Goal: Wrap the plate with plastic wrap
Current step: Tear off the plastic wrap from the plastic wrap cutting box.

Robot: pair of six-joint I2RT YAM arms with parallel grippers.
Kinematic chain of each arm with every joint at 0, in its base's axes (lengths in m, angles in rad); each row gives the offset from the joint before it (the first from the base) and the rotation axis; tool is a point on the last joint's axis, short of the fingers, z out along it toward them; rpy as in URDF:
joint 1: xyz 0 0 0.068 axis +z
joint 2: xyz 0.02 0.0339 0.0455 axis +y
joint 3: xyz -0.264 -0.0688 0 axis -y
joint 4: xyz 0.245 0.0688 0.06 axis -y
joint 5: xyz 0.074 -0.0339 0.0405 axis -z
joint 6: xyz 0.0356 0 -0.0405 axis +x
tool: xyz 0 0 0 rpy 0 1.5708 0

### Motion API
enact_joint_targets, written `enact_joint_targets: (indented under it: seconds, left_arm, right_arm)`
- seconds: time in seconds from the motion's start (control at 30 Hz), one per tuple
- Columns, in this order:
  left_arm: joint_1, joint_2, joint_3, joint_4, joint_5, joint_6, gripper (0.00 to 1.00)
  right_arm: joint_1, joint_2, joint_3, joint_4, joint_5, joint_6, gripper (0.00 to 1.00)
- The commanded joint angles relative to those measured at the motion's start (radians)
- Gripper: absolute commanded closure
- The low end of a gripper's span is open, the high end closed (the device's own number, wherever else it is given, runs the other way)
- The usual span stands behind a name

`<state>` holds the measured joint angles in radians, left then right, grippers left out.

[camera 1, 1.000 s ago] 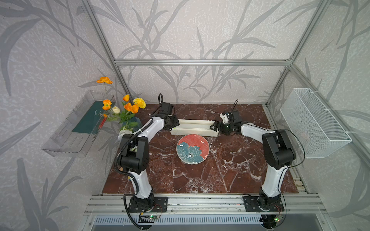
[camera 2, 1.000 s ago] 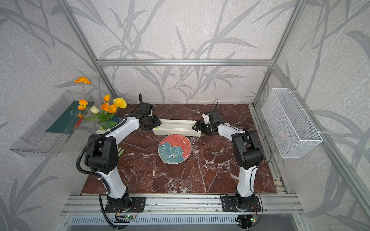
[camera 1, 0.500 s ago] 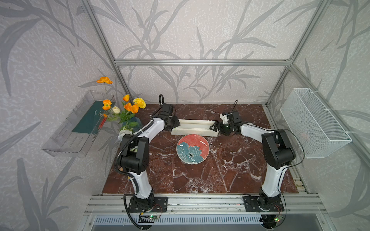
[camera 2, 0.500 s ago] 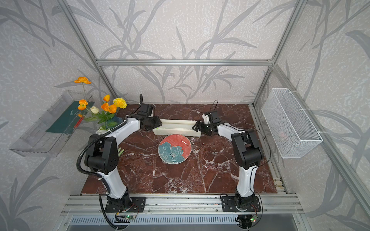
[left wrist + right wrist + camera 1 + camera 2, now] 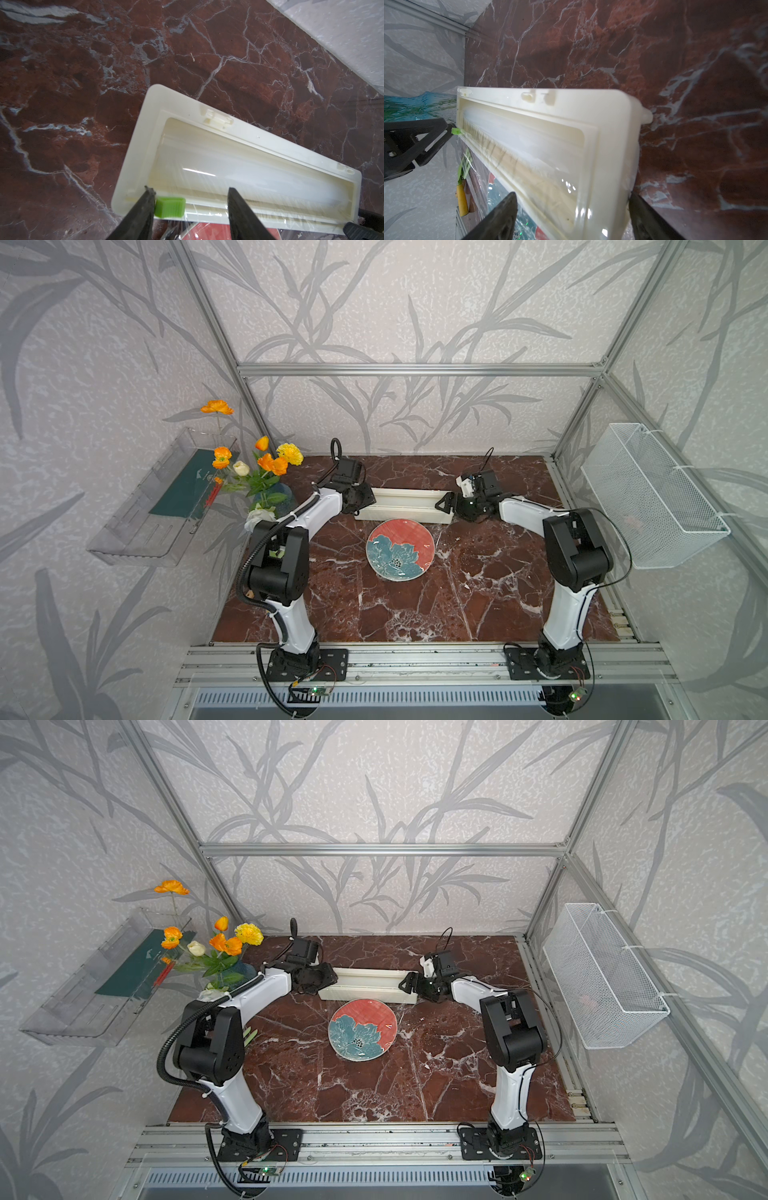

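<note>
Left wrist view, green slider (image 5: pixel 170 207) within left tool (image 5: pixel 190 191), dispenser (image 5: pixel 137 149)

Dispenser box (image 5: pixel 402 506) tight behind plate (image 5: pixel 400 549)

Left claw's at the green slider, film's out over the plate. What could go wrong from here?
1. The left claw is open, with only one finger beside the green slider; a push could slip off and leave the plastic wrap half cut.
2. The right claw straddles the end of the dispenser box, grip unclear; if loose, the box may slide and drag film off the plate.
</note>
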<state>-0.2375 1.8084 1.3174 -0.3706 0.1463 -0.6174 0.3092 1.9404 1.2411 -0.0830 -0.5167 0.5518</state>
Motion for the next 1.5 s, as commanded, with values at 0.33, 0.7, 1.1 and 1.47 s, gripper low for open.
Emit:
enact_joint_targets:
  seconds: [0.33, 0.7, 1.1, 1.47]
  left_arm:
    - [-0.151, 0.041, -0.017, 0.049, 0.09, -0.128, 0.46]
    - [-0.264, 0.113, 0.046, 0.088, 0.086, -0.186, 0.46]
    - [-0.366, 0.213, 0.179, 0.107, 0.089, -0.245, 0.46]
    - [-0.377, 0.233, 0.319, 0.015, 0.095, -0.194, 0.46]
  right_arm:
    - [0.046, 0.042, 0.024, 0.045, -0.04, 0.02, 0.18]
    - [0.058, 0.056, 0.061, 0.044, -0.056, 0.023, 0.18]
    - [0.073, 0.061, 0.098, 0.013, -0.042, 0.009, 0.18]
    - [0.057, 0.033, 0.115, -0.086, 0.018, -0.062, 0.18]
